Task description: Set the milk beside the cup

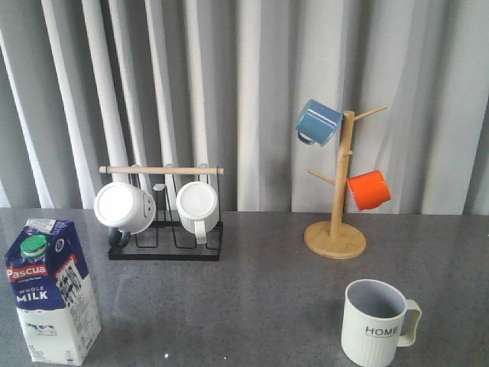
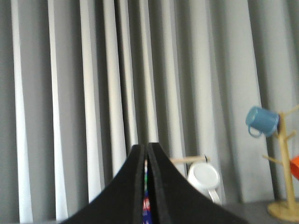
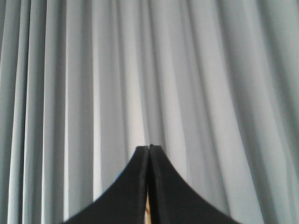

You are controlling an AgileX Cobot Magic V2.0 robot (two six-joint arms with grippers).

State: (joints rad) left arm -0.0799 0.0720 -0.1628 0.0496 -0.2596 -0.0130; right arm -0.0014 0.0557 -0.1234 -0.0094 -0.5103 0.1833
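Both hands pressed closed; milk (image 1: 50,292) far from cup (image 1: 377,323).

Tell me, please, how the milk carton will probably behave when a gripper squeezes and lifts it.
The milk is tall on a small base, so a high push could probably tip it. Its paperboard walls may dent under a hard squeeze. Its green cap is on, so it may be full and rather heavy.

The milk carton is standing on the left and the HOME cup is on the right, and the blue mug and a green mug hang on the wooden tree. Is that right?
Almost. The wooden tree holds the blue mug and an orange mug, not a green one; the front view shows it. The milk carton does stand on the left and the HOME cup on the right.
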